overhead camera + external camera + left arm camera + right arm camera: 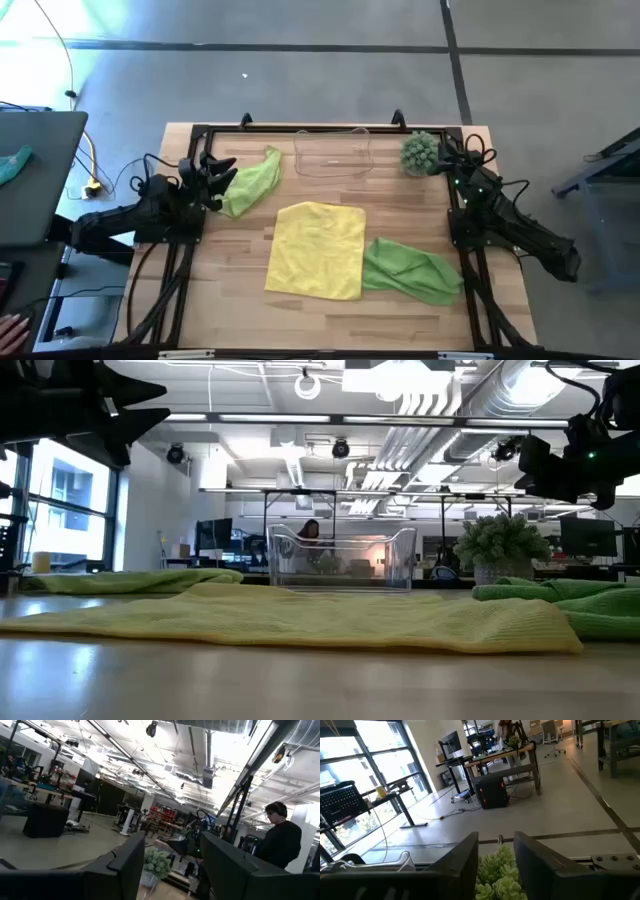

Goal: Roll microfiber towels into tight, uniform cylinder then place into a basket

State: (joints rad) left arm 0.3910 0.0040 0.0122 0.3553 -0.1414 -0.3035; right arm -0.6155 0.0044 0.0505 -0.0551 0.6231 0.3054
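Yellow towel (316,249) is lying flat and unrolled between both raised grippers; green towels (251,181) (412,270) are lying crumpled beside it. Clear basket (333,153) is standing unfilled. Left gripper (167,870) and right gripper (496,860) are being held apart, gripping nothing.

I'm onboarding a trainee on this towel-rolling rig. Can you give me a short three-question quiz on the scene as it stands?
1. True or false: the yellow towel is already rolled.
2. How many towels lie in the basket?
A) none
B) one
C) two
3. Fill in: the plant stands at the table's far edge, next to the ____ gripper.

Key
1. False: it lies flat mid-table.
2. A: both green towels, one by the left gripper and one at the yellow towel's right, lie on the table.
3. Right.
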